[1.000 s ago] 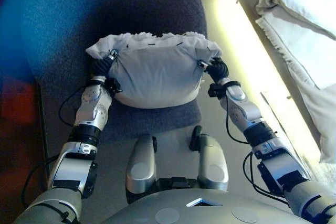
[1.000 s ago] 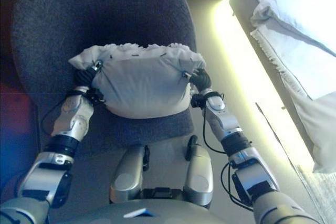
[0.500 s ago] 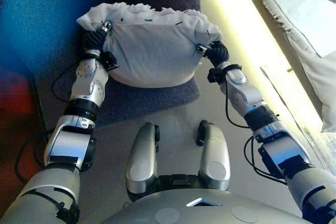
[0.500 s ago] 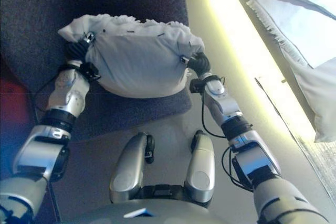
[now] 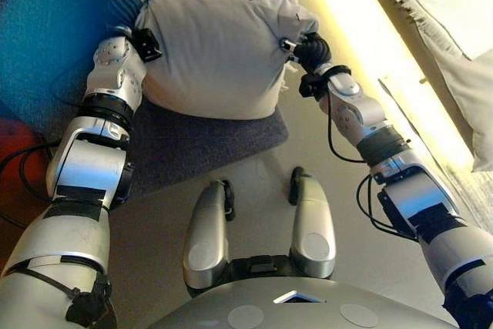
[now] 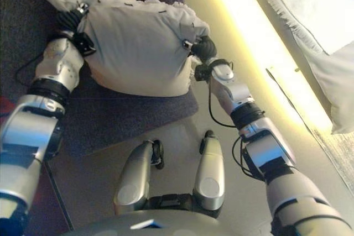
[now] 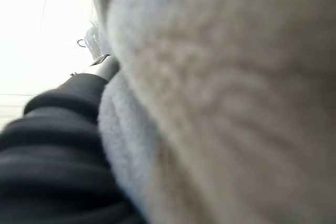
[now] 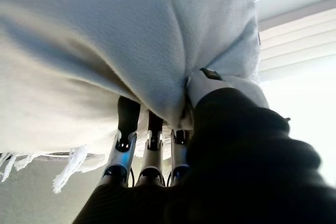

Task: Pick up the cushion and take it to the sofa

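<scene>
A white cushion [image 5: 216, 52] with a frilled edge hangs between my two hands, above the seat of a dark grey chair [image 5: 200, 140]. My left hand [image 5: 132, 22] is sunk into the cushion's left end, where the cloth bunches around it. In its wrist view the dark cover [image 7: 52, 145] and the cushion [image 7: 236, 103] show, with a bit of metal and a bright background at the top left. My right hand [image 5: 308, 50] holds the cushion's right end. In its wrist view the fingers [image 8: 126, 124] press under the cushion [image 8: 105, 40] and the thumb digs into a fold.
A bright strip of light [image 5: 362, 28] runs along the floor on the right. White fringed bedding and pillows [image 5: 454, 59] lie beyond it at the right edge. A red object [image 5: 15, 144] shows at the left edge beside the chair.
My left arm has moved the cushion's left end forward and to the left, while my right hand has moved only a little. The whole picture has also shifted, so the camera has moved.
</scene>
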Robot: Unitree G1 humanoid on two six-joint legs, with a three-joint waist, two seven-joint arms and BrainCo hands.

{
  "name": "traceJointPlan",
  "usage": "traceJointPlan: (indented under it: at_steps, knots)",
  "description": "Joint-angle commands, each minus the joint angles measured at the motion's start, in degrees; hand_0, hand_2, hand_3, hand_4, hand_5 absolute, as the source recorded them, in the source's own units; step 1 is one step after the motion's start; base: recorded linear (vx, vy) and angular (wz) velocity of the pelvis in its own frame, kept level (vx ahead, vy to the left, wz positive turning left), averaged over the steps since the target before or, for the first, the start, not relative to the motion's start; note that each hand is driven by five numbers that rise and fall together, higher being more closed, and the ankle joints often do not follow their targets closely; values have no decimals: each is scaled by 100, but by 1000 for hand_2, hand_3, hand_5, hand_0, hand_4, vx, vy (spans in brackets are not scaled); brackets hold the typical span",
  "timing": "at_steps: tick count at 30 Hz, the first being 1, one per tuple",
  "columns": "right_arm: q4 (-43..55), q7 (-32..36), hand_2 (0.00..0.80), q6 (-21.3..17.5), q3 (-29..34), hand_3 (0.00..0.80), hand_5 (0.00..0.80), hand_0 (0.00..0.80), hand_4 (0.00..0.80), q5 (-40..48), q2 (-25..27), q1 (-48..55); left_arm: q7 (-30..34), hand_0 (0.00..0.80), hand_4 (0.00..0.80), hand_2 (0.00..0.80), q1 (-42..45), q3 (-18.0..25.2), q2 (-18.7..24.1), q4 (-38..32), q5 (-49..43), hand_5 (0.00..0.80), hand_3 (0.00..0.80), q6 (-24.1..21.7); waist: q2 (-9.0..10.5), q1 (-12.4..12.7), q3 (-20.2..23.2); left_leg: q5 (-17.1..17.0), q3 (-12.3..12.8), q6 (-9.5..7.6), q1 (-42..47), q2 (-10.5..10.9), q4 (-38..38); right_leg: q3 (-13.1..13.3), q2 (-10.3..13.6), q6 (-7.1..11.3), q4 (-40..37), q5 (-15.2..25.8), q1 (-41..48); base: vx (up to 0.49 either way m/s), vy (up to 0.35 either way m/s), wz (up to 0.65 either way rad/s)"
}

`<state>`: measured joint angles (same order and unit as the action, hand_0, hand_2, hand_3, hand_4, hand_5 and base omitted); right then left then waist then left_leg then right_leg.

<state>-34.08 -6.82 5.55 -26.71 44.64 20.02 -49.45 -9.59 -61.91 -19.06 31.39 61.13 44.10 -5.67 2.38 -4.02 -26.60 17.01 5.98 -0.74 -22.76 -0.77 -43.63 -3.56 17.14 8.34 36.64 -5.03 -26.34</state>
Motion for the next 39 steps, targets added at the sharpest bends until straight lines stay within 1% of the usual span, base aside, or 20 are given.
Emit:
traceJointPlan:
  at_steps: [1,4,7,8,9,10,15,20,25,28,30,34,36,39]
  knots:
    - [322,215,800,-181,-278,800,800,800,800,156,-448,-966,259,800,800,800,-1344,-209,-306,-116,410,800,800,-419,-187,-60,-21,67,-85,349,415,-144,595,96,-26,253,-254,406,-204,-17,-3,-8]
    - [277,34,800,-170,-235,800,800,800,800,314,-501,-1046,366,800,800,800,-1499,-275,-385,-41,431,800,800,-469,-197,-104,-100,32,-58,356,315,-155,588,123,-65,237,-270,422,-276,-5,-2,-2]
    - [186,-51,800,-92,-192,800,800,800,800,427,-512,-1100,248,800,800,800,-1603,-373,-502,-44,333,800,800,-399,-207,-144,-153,-39,-39,366,229,-166,609,129,-102,220,-301,439,-325,-4,4,-5]
    - [130,-44,747,-108,-205,747,747,747,747,419,-510,-1101,214,800,800,800,-1629,-412,-511,-14,407,800,800,-331,-212,-165,-169,-70,-28,366,208,-173,623,136,-124,214,-309,448,-346,5,3,-11]
    - [118,-34,210,-103,-209,210,210,210,210,420,-510,-1103,209,414,414,414,-1640,-425,-511,-2,461,414,414,-316,-213,-173,-172,-84,-20,365,205,-177,639,141,-135,214,-316,451,-356,13,4,-11]
    - [134,19,0,-73,-228,0,0,0,0,450,-501,-1093,126,0,0,0,-1643,-431,-524,18,517,0,0,-277,-210,-195,-185,-110,-20,367,196,-184,661,149,-159,206,-344,450,-364,20,3,-9]
    - [207,33,0,-59,-273,0,0,0,0,469,-457,-1092,-106,0,0,0,-1593,-355,-480,160,619,0,0,-306,-197,-239,-165,-198,-9,390,275,-200,795,149,-210,175,-473,437,-288,49,-1,-9]
    - [284,-40,0,-51,-193,0,0,0,0,707,-379,-1014,-28,0,0,0,-1500,-290,-338,147,544,0,0,-314,-192,-242,-45,-266,2,416,468,-218,989,95,-196,158,-614,423,-125,72,1,-5]
    - [306,-155,0,-22,-102,0,0,0,0,813,-230,-870,-138,0,0,0,-1386,-236,-43,-28,522,0,0,-255,-186,-209,171,-365,20,440,811,-231,1338,23,-193,163,-945,470,154,98,1,-3]
    - [377,-243,0,-40,-25,0,0,0,0,848,-144,-786,-308,0,0,0,-1310,-197,162,-155,312,0,0,-212,-180,-176,330,-457,36,457,1021,-245,1618,-44,-205,167,-1203,520,341,85,-7,-4]
    - [382,-252,0,-17,12,0,0,0,0,904,-47,-760,-387,0,0,0,-1255,-186,340,-179,187,0,0,-166,-178,-149,461,-550,48,474,1205,-250,1894,-110,-225,171,-1440,543,519,87,-6,-1]
    - [422,-325,0,-48,69,0,0,0,0,1014,201,-666,-370,0,0,0,-1152,-182,715,-237,259,0,0,-181,-194,-87,736,-756,102,510,1533,-236,2441,-304,-258,158,-1936,586,915,62,7,1]
    - [413,-406,0,-108,147,0,0,0,0,1075,291,-617,-282,0,0,0,-1083,-179,823,-331,343,0,0,-193,-197,-52,867,-863,122,525,1652,-204,2675,-386,-272,145,-2171,638,1089,55,13,6]
    - [353,-530,0,-223,315,0,0,0,0,1063,424,-485,-117,0,0,0,-869,-168,929,-583,69,0,0,-175,-239,22,1070,-938,154,561,1911,-195,3039,-545,-334,137,-2505,628,1439,68,16,12]
